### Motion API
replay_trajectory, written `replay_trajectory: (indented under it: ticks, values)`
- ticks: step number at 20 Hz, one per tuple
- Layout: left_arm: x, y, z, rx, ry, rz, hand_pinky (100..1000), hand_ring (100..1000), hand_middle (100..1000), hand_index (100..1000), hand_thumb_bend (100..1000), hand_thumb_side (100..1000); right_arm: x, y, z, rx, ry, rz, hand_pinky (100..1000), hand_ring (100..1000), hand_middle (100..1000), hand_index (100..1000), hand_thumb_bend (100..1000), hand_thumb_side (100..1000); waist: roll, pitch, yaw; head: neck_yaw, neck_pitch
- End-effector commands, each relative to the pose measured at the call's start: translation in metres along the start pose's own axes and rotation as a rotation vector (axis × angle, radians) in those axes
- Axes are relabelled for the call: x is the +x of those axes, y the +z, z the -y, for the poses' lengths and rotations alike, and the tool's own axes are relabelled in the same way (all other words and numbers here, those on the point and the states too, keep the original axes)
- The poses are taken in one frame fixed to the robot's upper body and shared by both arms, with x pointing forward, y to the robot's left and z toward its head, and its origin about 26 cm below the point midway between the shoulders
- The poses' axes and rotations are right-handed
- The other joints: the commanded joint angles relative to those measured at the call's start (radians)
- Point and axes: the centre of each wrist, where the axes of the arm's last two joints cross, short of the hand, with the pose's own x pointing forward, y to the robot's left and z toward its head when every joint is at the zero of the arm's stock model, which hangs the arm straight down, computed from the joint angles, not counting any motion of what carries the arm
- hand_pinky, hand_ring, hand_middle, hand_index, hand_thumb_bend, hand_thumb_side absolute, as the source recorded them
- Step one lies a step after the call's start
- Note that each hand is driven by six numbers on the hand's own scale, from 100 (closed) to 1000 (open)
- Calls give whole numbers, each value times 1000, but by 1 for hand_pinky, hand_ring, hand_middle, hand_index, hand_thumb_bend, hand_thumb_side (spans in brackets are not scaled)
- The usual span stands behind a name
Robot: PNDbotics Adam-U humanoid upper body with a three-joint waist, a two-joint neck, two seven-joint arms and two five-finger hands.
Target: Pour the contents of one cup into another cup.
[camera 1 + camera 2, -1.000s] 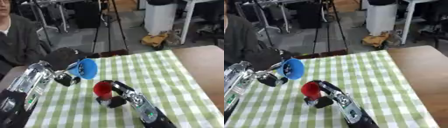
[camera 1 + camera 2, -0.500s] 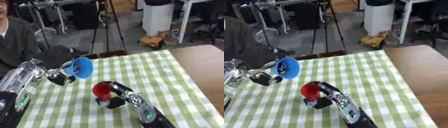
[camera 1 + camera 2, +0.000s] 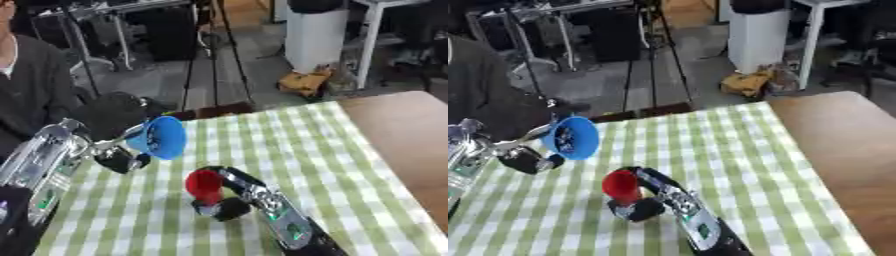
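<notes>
Presently, my findings from the operator's station:

Left fingers: curled round the base of the blue plastic cup point(image 3: 160, 138); my left hand point(image 3: 114, 156) has it raised off the table, tipped on its side, mouth facing toward the other cup.
Right fingers: wrapped about the red plastic cup point(image 3: 204, 186); my right hand point(image 3: 229, 202) holds it upright just above the green-and-white checked tablecloth point(image 3: 350, 170).
Cup positions: blue sits above and to the left of red, near but apart; its rim is not yet over the red mouth.
Contents: small dark pieces in the blue cup; I cannot tell what, if anything, is inside the red cup.
Risk: I judge that tipping further from here would spill onto the cloth, since the mouths are not aligned.
Secondary risk: the blue rim could knock the red cup during approach.
</notes>
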Motion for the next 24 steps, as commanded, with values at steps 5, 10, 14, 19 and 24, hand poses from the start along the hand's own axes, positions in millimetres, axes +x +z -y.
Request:
replay_trajectory:
  ticks: [5,10,14,19,24]
  values:
    - [-13,9,-16,21,-53,-35,682,420,303,586,419,100,5,-2,8,-14,23,10,820,807,695,831,177,153,-3,-18,3,-6,-14]
    - [-12,10,-19,7,-102,-31,692,418,297,584,447,100,4,-2,7,-16,24,7,819,806,695,830,177,154,-3,-18,3,-10,-17]
    - [-10,9,-21,-10,-142,-13,700,415,292,582,463,100,4,-2,7,-16,24,6,819,806,694,830,177,153,-2,-19,3,-13,-21]
    - [-5,8,-24,-24,-185,6,706,411,286,582,475,100,3,-2,7,-17,24,2,818,805,693,829,175,152,-2,-19,2,-9,-24]
    - [0,6,-26,-36,-218,23,710,407,282,580,480,100,3,-2,6,-16,25,0,817,805,693,829,175,153,-1,-19,2,-6,-27]
